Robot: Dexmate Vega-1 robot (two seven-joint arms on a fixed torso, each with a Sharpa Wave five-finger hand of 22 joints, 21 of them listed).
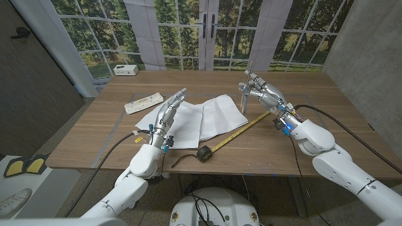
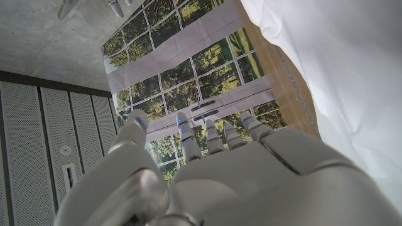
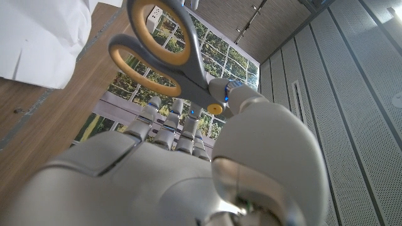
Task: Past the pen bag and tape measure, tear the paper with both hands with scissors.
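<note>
paper (image 1: 201,116): light, limp, tears easily; pin near edge
left hand (image 1: 168,114): fingers apart, holding nothing, over paper
right hand (image 1: 264,95): gripping scissors (image 1: 244,94)

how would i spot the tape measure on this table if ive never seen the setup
Start at the white paper spread across the middle of the wooden table. Just toward the robot from it, near the front edge, sits the tape measure: a small dark case with a yellow blade running diagonally toward the right hand. Nothing else there is yellow and strip-shaped.
</note>
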